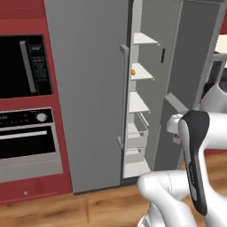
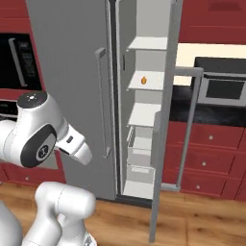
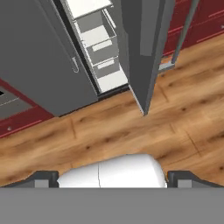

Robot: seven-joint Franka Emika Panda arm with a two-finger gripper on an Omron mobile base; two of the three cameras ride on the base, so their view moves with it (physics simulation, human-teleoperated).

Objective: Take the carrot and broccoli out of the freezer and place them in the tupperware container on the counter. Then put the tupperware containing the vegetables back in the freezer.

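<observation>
Both fingertips [image 3: 43,178] apart, hand [image 3: 112,179] seemingly empty

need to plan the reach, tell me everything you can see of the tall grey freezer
The tall plain grey freezer stands upright on the wooden floor, beside the red-framed oven. Its narrow right door is swung open, with a long vertical grey bar handle; the closed left door carries another bar handle. Inside are white shelves with drawers below. A tiny orange carrot sits on the second shelf. Nothing else touches the freezer.

Carrot [image 2: 143,80] on white freezer shelf [image 2: 153,80]
</observation>
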